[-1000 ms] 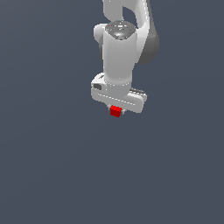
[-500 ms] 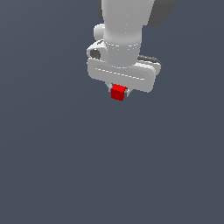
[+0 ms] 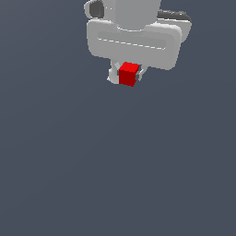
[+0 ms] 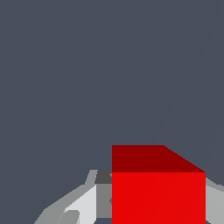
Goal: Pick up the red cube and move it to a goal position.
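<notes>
One red cube sits clamped in one end effector.

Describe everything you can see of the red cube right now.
The red cube is small, plain, bright red and unmarked, with flat faces and sharp edges. It sits between the fingers of the white claw, which is shut on it, just below the claw's wide body. It is narrower than that body. Nothing else touches it.

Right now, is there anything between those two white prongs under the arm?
Yes, the red cube sits between the end effector fingers, clearest in the exterior view.
</notes>
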Robot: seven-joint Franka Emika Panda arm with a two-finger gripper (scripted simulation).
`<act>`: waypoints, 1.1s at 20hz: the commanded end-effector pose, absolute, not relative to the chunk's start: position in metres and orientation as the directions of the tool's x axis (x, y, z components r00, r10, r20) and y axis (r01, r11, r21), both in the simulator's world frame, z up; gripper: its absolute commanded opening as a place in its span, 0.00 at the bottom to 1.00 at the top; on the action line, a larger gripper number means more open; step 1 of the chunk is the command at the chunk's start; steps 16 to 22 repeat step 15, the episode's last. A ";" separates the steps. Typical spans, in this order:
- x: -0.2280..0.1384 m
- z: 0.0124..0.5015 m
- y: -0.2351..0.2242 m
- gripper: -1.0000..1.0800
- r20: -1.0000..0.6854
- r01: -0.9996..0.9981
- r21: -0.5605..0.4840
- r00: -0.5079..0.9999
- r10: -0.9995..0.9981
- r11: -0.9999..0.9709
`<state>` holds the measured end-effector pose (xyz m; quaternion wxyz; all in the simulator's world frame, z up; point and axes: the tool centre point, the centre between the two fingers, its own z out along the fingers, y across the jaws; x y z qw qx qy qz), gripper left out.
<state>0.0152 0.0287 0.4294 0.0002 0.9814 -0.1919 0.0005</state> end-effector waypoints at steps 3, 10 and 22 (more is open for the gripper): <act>0.018 0.452 0.030 0.00 0.000 -0.377 0.000 0.926 -0.377 -0.926; 0.021 0.468 0.031 0.00 0.000 -0.377 0.000 0.926 -0.377 -0.926; 0.022 0.471 0.031 0.00 0.000 -0.377 0.000 0.926 -0.377 -0.926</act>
